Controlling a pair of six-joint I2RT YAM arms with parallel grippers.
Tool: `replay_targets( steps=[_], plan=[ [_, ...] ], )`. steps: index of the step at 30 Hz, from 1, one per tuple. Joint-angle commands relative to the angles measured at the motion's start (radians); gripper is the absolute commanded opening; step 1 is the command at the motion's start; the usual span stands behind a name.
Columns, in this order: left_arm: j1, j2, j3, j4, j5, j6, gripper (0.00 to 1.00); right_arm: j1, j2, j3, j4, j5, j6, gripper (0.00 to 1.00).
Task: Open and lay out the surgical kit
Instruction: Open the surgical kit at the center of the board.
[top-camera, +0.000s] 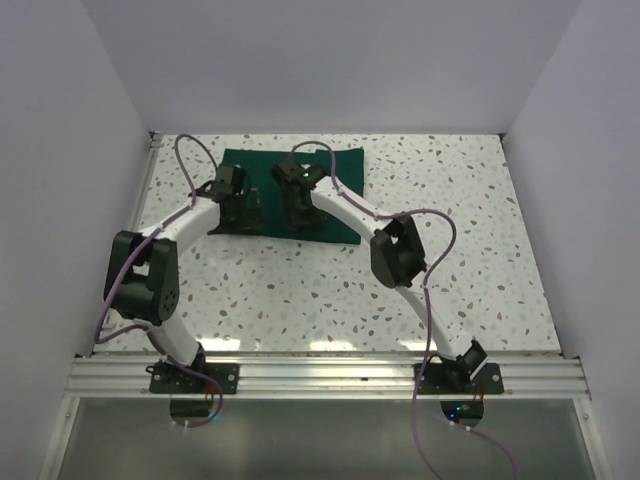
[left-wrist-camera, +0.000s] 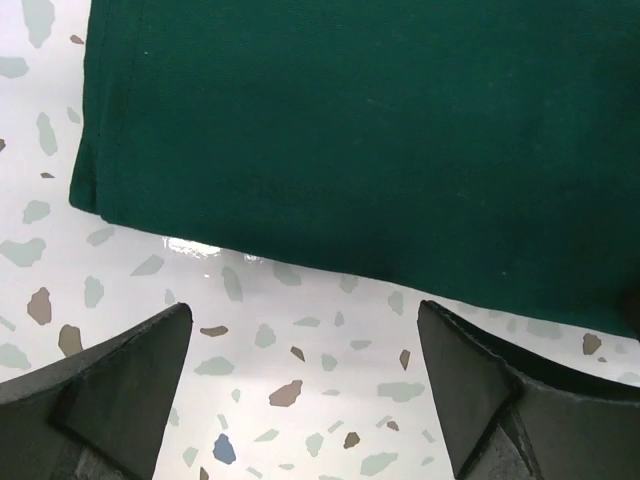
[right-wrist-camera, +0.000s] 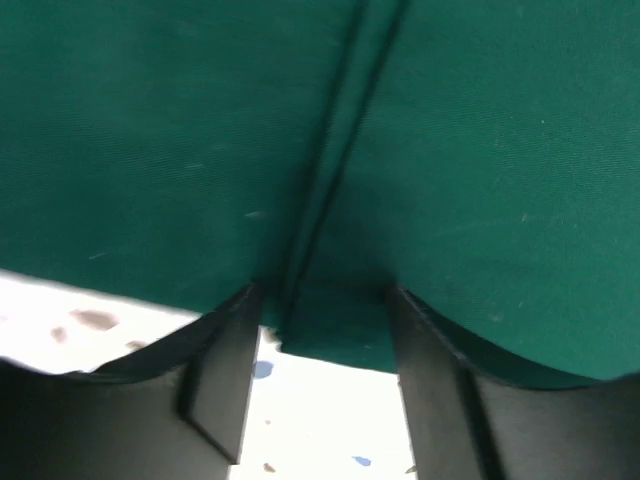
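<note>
- We see the green cloth wrap (top-camera: 345, 170) lying flat on the speckled table (top-camera: 460, 210), on the far side and a little left of centre.
- From above it reads as one dark rectangle, and both arms cover its near part.
- The cloth is plain dark green, matte and finely woven.
- In the left wrist view its near-left corner (left-wrist-camera: 88, 195) is squared off. A hem line runs along the left side and layers are stacked at the edge.
- In the right wrist view a fold line (right-wrist-camera: 340, 130) runs from the far side down to the near edge, where one flap laps over another. It leaves a small step in the near edge.
- Both arms reach to the wrap's near edge side by side, the left one at the near-left part and the right one toward the middle.
- The left gripper (left-wrist-camera: 305, 315) is spread wide and holds nothing.
- Its fingers (left-wrist-camera: 130, 390) sit over bare table just near of the wrap's edge, apart from the cloth, with only speckled table between them.
- We cannot tell whether the left fingertips touch the table.
- The right gripper (right-wrist-camera: 322, 300) has its jaws partly apart, clearly narrower than the left.
- Its fingers (right-wrist-camera: 225, 380) straddle the near end of the fold line, with their tips right at the cloth edge.
- A gap shows between each finger and the flap step, so it is not pinching anything.
- We cannot tell whether the right fingertips touch the cloth.
</note>
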Motion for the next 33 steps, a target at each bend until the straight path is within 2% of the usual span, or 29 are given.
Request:
replay_targets(
  steps=[1, 4, 5, 8, 14, 17, 19, 24, 26, 27, 28, 29, 30, 33],
  plan=[
    [0.027, 0.036, 0.021, 0.055, 0.031, -0.019, 0.98, -0.007, 0.004, -0.009, -0.039, 0.027, 0.02, 0.56],
    [0.043, 0.058, 0.018, 0.063, 0.045, -0.017, 0.98, -0.006, 0.029, -0.024, -0.041, 0.028, 0.013, 0.37],
    [0.047, 0.064, 0.018, 0.063, 0.048, -0.014, 0.97, -0.006, 0.035, -0.021, -0.044, 0.027, 0.014, 0.18],
    [0.061, 0.098, 0.024, 0.066, 0.054, -0.007, 0.96, -0.009, 0.04, -0.004, -0.067, 0.028, 0.016, 0.0],
    [0.081, 0.181, 0.05, 0.056, 0.03, 0.007, 0.86, -0.049, -0.13, -0.052, -0.068, 0.128, 0.014, 0.0],
    [0.089, 0.204, 0.069, 0.036, 0.011, 0.006, 0.83, -0.119, -0.29, -0.18, -0.064, 0.221, 0.042, 0.0],
    [0.092, 0.21, 0.087, 0.026, 0.0, 0.003, 0.81, -0.188, -0.423, -0.323, -0.047, 0.281, 0.063, 0.0],
    [0.092, 0.219, 0.145, -0.007, -0.004, 0.003, 0.8, -0.344, -0.644, -0.691, 0.045, 0.33, 0.06, 0.0],
    [0.092, 0.22, 0.164, -0.029, -0.007, 0.003, 0.79, -0.384, -0.69, -0.762, 0.053, 0.33, 0.054, 0.0],
    [0.09, 0.219, 0.178, -0.035, -0.006, 0.003, 0.79, -0.418, -0.698, -0.811, 0.047, 0.335, 0.052, 0.16],
    [0.09, 0.219, 0.182, -0.041, -0.007, 0.003, 0.79, -0.432, -0.701, -0.832, 0.027, 0.35, 0.06, 0.59],
    [0.09, 0.213, 0.187, -0.052, -0.007, 0.003, 0.8, -0.443, -0.701, -0.851, 0.012, 0.381, 0.074, 0.83],
    [0.09, 0.205, 0.193, -0.058, -0.007, 0.003, 0.8, -0.463, -0.703, -0.88, -0.002, 0.425, 0.086, 0.98],
    [0.089, 0.173, 0.193, -0.078, 0.002, 0.004, 0.81, -0.512, -0.716, -0.924, -0.038, 0.464, 0.118, 0.98]
  ],
)
